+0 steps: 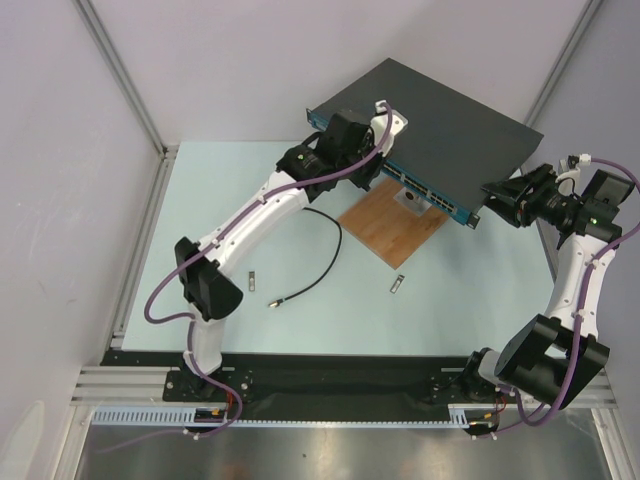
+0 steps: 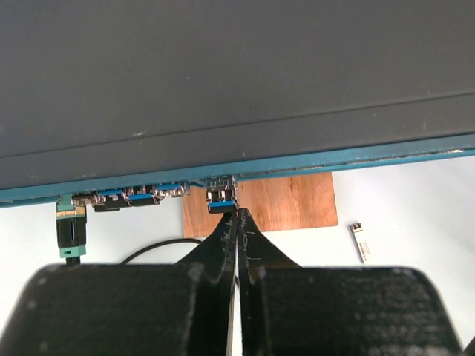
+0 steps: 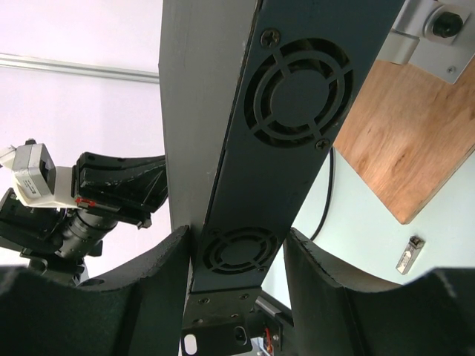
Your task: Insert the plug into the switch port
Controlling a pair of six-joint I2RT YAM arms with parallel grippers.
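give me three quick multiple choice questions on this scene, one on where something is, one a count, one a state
1. Where is the right gripper?
A) astride the fan-grille end of the switch
B) at the switch's left end
C) over the middle of its top

2. How many small metal modules lie loose on the table?
A) one
B) two
C) four

3. How do the left gripper's jaws stand?
A) wide open
B) shut
C) half open

Answers:
1 A: the right wrist view shows its fingers on either side of the end panel with the round grilles.
2 B: the top view shows one left of the black cable and one right of it.
3 B: the left wrist view shows the fingers pressed together, only a thin slit between them.
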